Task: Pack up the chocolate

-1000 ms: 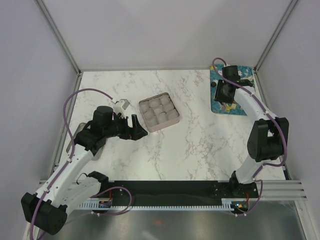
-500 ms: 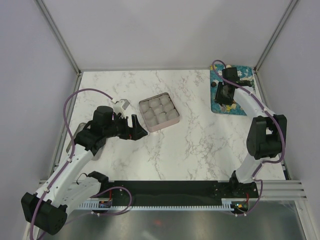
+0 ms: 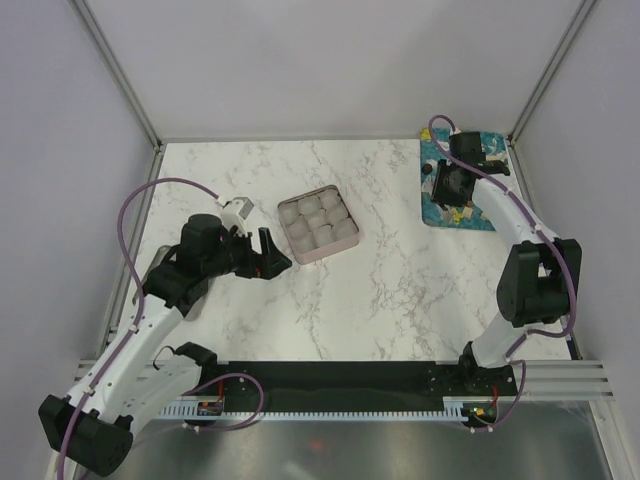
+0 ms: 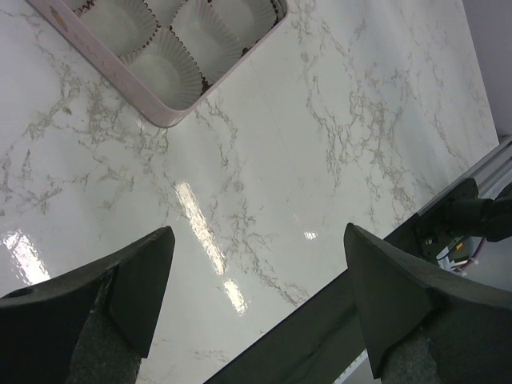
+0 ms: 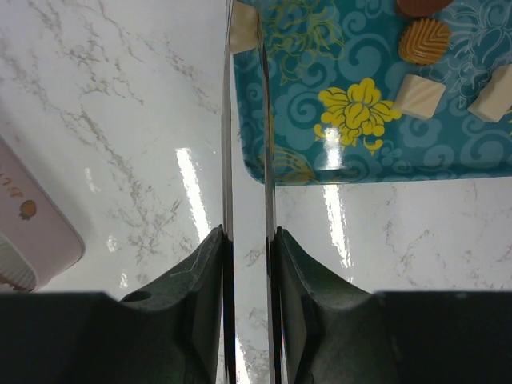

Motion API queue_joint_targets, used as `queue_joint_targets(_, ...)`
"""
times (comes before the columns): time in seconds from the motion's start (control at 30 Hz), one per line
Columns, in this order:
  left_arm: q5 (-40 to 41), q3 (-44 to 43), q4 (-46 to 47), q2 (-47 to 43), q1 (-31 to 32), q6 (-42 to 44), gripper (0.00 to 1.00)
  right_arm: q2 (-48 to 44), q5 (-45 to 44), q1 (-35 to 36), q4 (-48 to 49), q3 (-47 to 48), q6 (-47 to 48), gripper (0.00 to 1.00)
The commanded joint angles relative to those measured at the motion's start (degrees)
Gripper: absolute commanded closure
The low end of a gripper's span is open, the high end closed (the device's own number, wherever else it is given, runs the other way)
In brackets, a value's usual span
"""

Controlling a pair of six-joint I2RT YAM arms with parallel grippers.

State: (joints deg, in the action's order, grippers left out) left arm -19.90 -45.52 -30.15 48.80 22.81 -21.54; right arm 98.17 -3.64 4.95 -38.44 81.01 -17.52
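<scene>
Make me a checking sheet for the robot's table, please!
Surface: white marble table, shiny, no spills seen.
Job's things: chocolates lie on the blue flowered tray; the pink tin sits mid-table and its paper cups look empty.
Clutter: nothing seen.
Grippers: the left hand is open and empty, beside the tin; the right hand is shut on the tongs, whose tips pinch a cream square at the tray's edge.
Cables: purple cables loop over both arms, above the table.
Surroundings: plain pale walls with metal corner posts.
</scene>
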Motion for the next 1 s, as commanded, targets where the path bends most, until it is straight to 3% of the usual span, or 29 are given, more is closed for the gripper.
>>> queue_joint_targets(0.0,3.11,-0.71,1.94,-2.47,-0.04,1.68,0.05,-6.05,3.55,1.99,0.65,0.55,0.29,0.77)
queue_joint_targets(0.23,1.53,-1.58,2.12,-5.46,-0.04,4.57,0.05,-10.28,7.33,11.99,0.73,1.34,0.64,0.77)
queue_joint_targets(0.53,5.3,-0.72,-2.1,-9.51,0.04,6.86,0.03,-4.76,6.02,24.83,5.82,3.01,-0.5,0.78)
queue_joint_targets(0.97,7.51,-0.45,-2.28,-12.5,-0.04,6.07,0.03,1.93,4.43,26.69,11.89,3.45,1.08,0.79)
